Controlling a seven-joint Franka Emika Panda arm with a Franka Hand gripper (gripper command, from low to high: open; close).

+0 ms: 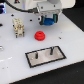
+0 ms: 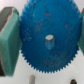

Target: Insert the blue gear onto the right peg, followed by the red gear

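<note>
In the exterior view my gripper (image 1: 48,21) hangs above the white table at the back and is shut on the blue gear (image 1: 48,21), seen edge-on between the fingers. In the wrist view the blue gear (image 2: 49,37) fills the picture, toothed, with a pale centre hole, clamped between the green pads (image 2: 8,42). The red gear (image 1: 39,36) lies on the table in front of the gripper. The black-rimmed pale plate (image 1: 34,58) lies nearer the front, with the right peg (image 1: 51,50) and a left pin (image 1: 37,54) upright on it.
A beige and white fixture (image 1: 18,27) stands on the table at the exterior view's left. A small dark-blue object (image 1: 1,23) lies at the far left edge. The table's dark front edge runs below the plate.
</note>
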